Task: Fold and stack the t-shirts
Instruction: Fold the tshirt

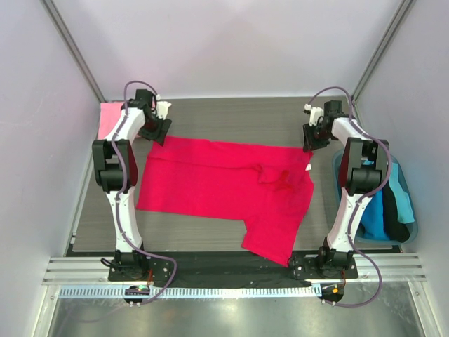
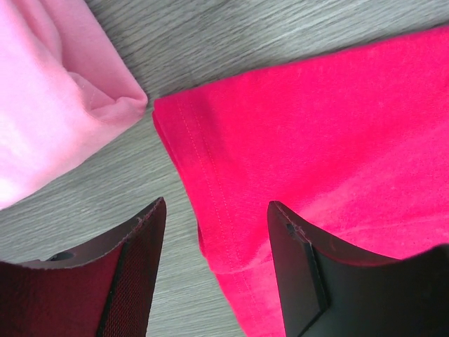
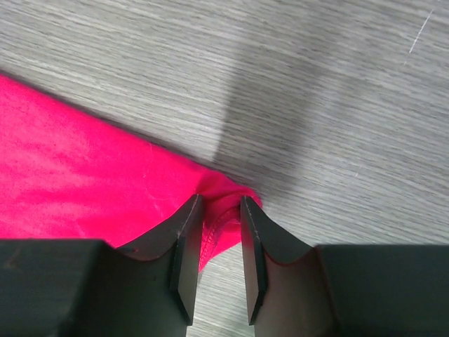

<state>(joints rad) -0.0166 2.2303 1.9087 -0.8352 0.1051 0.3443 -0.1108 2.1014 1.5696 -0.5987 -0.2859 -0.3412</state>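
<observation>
Left gripper (image 2: 216, 205), jaws released, straddled the far-left corner of the red t-shirt (image 1: 224, 186) beside the pink t-shirt (image 1: 107, 119), while the right gripper (image 3: 219, 203) bracketed its far-right corner, grip impossible to tell, apparently laying it flat for folding.

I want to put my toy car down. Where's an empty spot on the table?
Bare table along the far edge, beyond the red t-shirt, between left hand and right hand. Crowded: pink t-shirt far left, clothes bin right.

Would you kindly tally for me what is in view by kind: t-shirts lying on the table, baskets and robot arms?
T-shirts on the table: 2, the red t-shirt and the pink t-shirt
Baskets: 1, the basket at the right, its cloth contents not counted
Robot arms: 2, the left arm and the right arm
Total: 5
</observation>
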